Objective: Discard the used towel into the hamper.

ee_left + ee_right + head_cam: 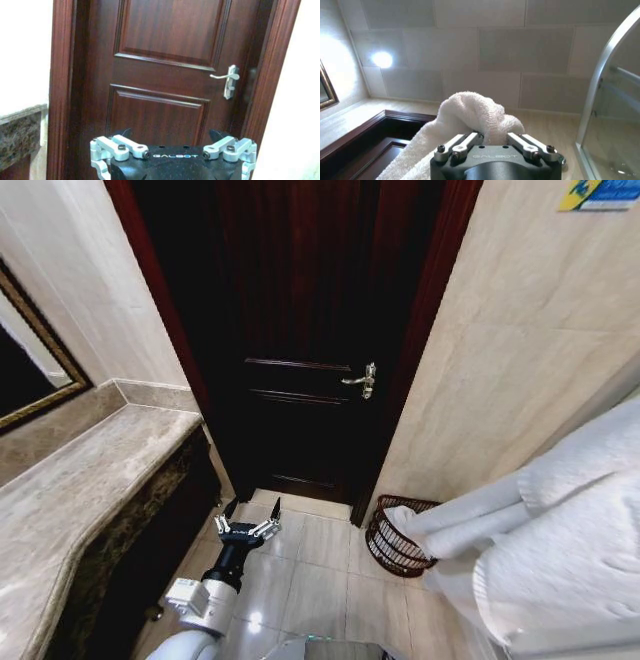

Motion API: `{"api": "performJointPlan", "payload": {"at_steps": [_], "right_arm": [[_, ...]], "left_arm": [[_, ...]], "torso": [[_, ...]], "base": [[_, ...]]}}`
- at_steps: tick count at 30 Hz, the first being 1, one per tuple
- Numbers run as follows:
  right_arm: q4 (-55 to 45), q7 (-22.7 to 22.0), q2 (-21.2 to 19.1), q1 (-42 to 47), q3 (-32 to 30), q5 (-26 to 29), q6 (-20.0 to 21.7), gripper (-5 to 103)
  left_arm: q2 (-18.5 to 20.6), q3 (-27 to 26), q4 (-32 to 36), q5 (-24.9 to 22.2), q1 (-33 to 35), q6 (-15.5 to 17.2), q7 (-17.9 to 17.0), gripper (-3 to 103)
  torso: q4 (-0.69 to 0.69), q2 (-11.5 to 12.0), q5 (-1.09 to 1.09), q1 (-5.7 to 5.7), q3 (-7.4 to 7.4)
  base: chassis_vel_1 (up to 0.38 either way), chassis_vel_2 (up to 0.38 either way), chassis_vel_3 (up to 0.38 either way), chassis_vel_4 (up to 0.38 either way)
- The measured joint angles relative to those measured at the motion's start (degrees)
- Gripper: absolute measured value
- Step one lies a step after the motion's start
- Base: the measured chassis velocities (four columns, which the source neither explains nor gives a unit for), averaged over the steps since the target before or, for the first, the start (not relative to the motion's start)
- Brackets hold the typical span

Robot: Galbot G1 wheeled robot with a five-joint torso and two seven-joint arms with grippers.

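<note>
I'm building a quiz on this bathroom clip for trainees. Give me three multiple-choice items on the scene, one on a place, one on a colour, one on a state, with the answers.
1. Where does the hamper stand?
A. on the counter
B. on the floor by the door frame
C. inside the shower

2. What colour is the towel?
A. white
B. blue
C. brown

3. How is the left claw?
A. shut on the towel
B. shut on the door handle
C. open and holding nothing

Answers:
1. B, the head view shows it on the tiles beside the dark door.
2. A, it is white in the right claw.
3. C, its fingers are spread apart in front of the door.
</note>
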State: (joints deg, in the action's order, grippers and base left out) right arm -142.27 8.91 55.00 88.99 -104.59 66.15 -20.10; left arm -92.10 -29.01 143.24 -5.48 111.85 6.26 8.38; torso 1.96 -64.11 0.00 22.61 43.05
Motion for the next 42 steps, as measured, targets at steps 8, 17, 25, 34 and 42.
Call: {"api": "performJointPlan", "payload": {"at_steps": [8, 17, 25, 34, 42], "right_arm": [[0.0, 0.0, 0.1, 0.0, 0.1, -0.1, 0.0, 13], [0.0, -0.3, 0.2, 0.1, 0.2, -0.1, -0.2, 13], [-0.1, -0.2, 0.2, 0.0, 0.5, -0.1, -0.2, 13], [-0.1, -0.1, 0.3, 0.2, 0.6, -0.1, -0.4, 13], [-0.2, -0.1, 0.4, -0.2, 1.4, -0.7, -0.4, 13]], "left_arm": [[0.0, 0.0, 0.0, 0.0, 0.0, 0.0, 0.0, 100], [0.0, 0.0, 0.0, 0.0, 0.0, 0.0, 0.0, 100], [0.0, 0.0, 0.0, 0.0, 0.0, 0.0, 0.0, 100], [0.0, 0.0, 0.0, 0.0, 0.0, 0.0, 0.0, 100], [0.0, 0.0, 0.0, 0.0, 0.0, 0.0, 0.0, 100]], "torso": [[0.01, 0.0, 0.0, 0.01, 0.01], [0.0, 0.0, 0.0, 0.02, 0.01], [0.01, 0.0, 0.0, 0.0, 0.0], [0.0, 0.0, 0.0, 0.0, 0.0], [-0.02, 0.0, 0.0, 0.0, 0.0]], "base": [[-0.104, 0.12, 0.101, -0.103], [-0.082, 0.069, 0.08, -0.085], [-0.007, 0.005, 0.005, -0.004], [-0.015, -0.021, -0.018, -0.018], [-0.064, -0.056, -0.065, -0.062]]}}
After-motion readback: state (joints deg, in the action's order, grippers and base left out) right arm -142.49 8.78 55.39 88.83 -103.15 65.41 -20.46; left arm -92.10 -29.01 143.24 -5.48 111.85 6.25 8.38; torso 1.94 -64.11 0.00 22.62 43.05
